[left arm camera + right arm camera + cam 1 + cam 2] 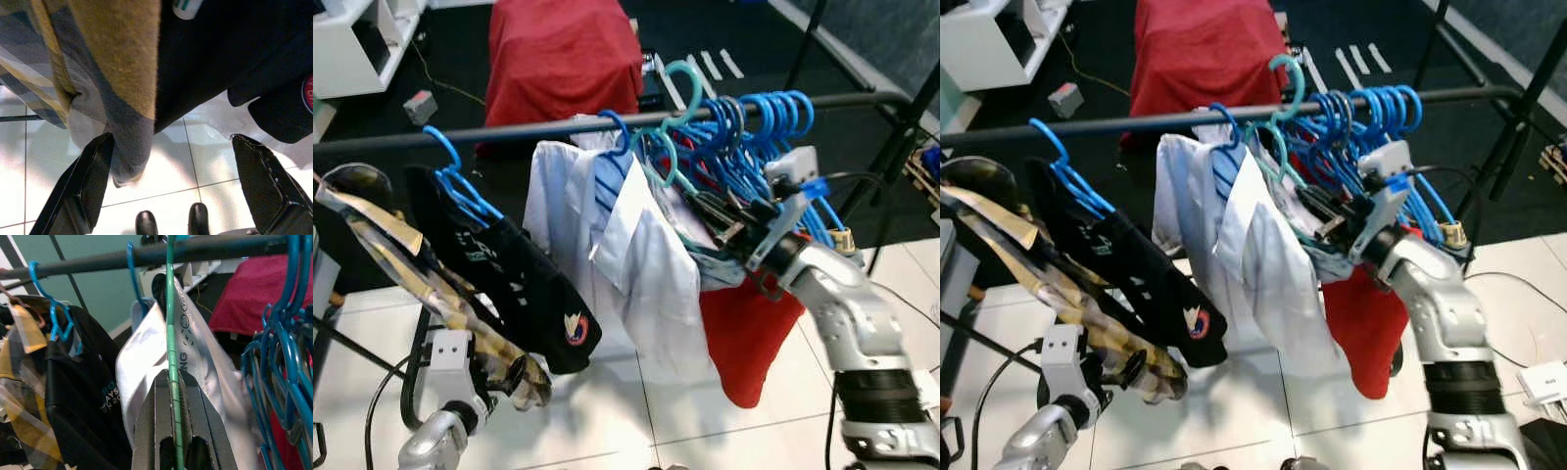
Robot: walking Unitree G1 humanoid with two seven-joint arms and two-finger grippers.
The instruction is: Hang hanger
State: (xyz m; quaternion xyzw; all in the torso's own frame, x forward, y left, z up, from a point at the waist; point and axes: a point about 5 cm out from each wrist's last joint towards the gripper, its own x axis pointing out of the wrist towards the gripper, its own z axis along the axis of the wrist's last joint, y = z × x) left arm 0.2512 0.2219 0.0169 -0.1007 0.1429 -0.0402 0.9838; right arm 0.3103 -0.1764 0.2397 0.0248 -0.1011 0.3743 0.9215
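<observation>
— The long dark rail (558,125), metal?
— Looks like matt black metal tube. The teal hanger (170,357) is thin smooth plastic, glossy, like the bunched blue hangers (773,117).
— And the clothes?
— The white shirt (636,264) is smooth, slightly shiny cloth; the black T-shirt (524,284) matt cotton-like; the yellow-grey plaid shirt (112,73) fuzzy woven cloth. The floor tiles (161,166) are glossy white.

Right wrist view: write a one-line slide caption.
Right hand shut on a green hanger beneath the rail, white shirt behind.
</observation>
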